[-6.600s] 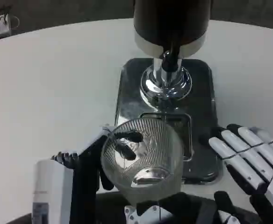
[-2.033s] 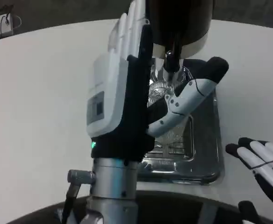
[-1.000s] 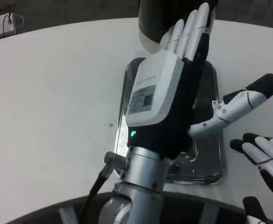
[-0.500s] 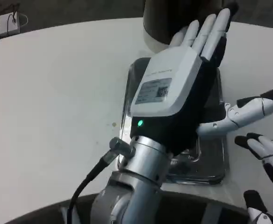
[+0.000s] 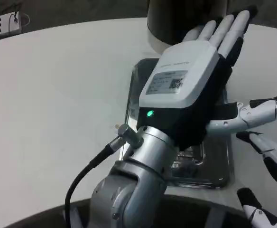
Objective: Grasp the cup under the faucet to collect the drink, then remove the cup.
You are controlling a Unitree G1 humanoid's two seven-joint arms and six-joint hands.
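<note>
White-backed left hand (image 5: 190,90) with green light — silver tray (image 5: 214,166), white table (image 5: 53,109), dark dispenser (image 5: 176,19).

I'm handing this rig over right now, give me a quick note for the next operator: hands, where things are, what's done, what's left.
Left hand: raised over the drip tray, fingers straight and apart toward the dispenser, thumb out to the side; it holds nothing that can be seen.
Right hand: at the picture's right edge beside the tray, fingers apart, holding nothing.
Cup: hidden; the left hand blocks the faucet area, so I cannot tell where it stands or whether it has filled.
Done: cannot be confirmed from this view.
Left: check the cup, grasp it and take it away.
</note>
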